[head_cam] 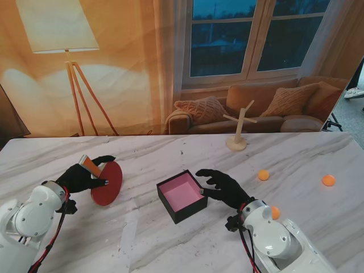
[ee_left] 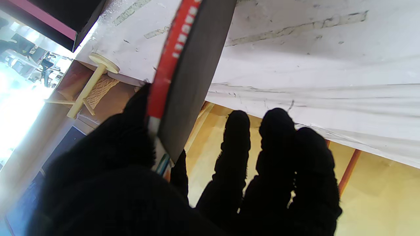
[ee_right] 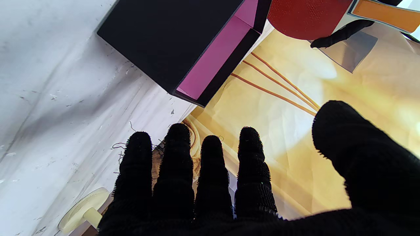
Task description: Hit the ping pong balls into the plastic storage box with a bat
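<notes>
Glossy veined marble table (head_cam: 170, 239); pimpled red rubber bat (head_cam: 108, 183); matt box (head_cam: 182, 196).

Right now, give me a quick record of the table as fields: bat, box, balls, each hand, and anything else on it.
bat: red bat, held by the left hand, left of the box
box: black storage box with pink inside, open, no ball inside
balls: three orange ping pong balls, all right of the box
right hand: right hand, fingers spread, at the box's right side, holding nothing
other: small wooden stand at the table's far edge
</notes>
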